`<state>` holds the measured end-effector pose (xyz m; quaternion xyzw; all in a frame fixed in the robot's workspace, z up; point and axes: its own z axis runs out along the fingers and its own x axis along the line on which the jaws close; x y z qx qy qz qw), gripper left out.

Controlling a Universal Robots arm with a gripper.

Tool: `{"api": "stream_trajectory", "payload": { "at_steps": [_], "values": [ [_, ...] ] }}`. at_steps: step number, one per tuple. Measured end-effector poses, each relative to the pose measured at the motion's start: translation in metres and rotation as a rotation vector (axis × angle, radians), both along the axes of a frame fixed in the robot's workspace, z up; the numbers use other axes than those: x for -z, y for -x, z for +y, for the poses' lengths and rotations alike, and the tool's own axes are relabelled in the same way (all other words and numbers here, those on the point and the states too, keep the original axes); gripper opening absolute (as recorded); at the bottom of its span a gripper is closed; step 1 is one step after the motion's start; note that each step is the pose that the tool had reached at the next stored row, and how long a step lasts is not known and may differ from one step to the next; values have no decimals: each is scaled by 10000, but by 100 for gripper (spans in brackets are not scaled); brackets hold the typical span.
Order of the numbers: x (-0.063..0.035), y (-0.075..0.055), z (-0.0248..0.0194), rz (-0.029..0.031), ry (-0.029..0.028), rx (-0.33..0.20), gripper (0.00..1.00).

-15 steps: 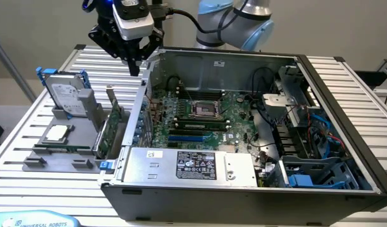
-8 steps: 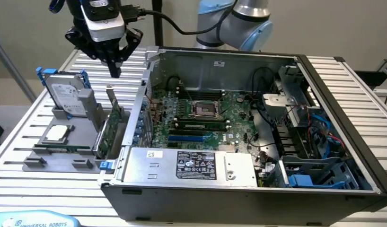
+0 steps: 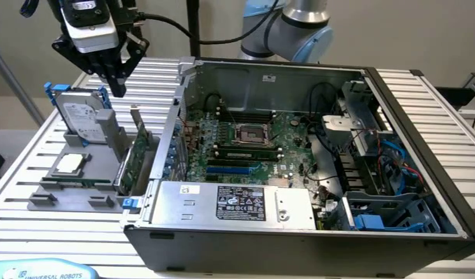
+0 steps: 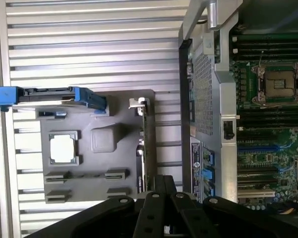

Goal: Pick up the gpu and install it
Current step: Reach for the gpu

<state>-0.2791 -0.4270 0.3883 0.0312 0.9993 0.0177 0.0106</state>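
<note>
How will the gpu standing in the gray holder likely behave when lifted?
Probably stiff: the gpu is a thin flat board with a metal end bracket. Standing on edge in the gray holder, it may tip if nudged sideways. Its bare green circuitry looks fragile.

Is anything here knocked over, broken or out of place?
Nothing stands out. The gpu and the hard drive stand upright in the grey holder, and the CPU chip lies flat in its recess.
</note>
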Motion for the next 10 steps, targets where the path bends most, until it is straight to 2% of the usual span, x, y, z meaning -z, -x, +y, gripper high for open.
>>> {"api": "stream_trajectory", "payload": {
  "at_steps": [5, 10],
  "values": [
    [32, 221, 0, 1, 48, 0, 11],
    [34, 237, 0, 1, 50, 1, 11]
  ]
}}
